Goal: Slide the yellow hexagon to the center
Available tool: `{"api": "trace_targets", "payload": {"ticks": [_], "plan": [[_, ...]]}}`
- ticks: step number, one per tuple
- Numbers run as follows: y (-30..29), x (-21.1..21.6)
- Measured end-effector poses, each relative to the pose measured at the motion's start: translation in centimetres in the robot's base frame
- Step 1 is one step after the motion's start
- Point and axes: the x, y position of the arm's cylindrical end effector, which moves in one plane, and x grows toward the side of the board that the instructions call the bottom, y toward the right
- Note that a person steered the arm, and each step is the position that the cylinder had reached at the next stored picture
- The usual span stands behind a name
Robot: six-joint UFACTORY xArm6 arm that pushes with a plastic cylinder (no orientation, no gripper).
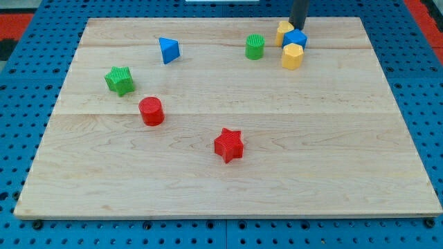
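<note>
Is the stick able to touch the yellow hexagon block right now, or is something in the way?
Probably not directly. My tip sits at the view's top, and the blue block lies between it and the yellow hexagon. It likely has to go around.

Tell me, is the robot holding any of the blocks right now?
No, nothing is held. I only push with my tip, which sits at the view's top, right behind the blue block and a yellow block. The yellow hexagon lies just below them.
</note>
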Motion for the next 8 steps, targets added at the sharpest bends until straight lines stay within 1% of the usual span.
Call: {"api": "trace_targets", "payload": {"ticks": [1,2,3,4,5,6,8], "plan": [[0.0,3.9],[0.0,7.0],[2.6,8.9],[1.3,12.3],[0.3,11.2],[-3.5,11.5],[-4.6,11.8]]}}
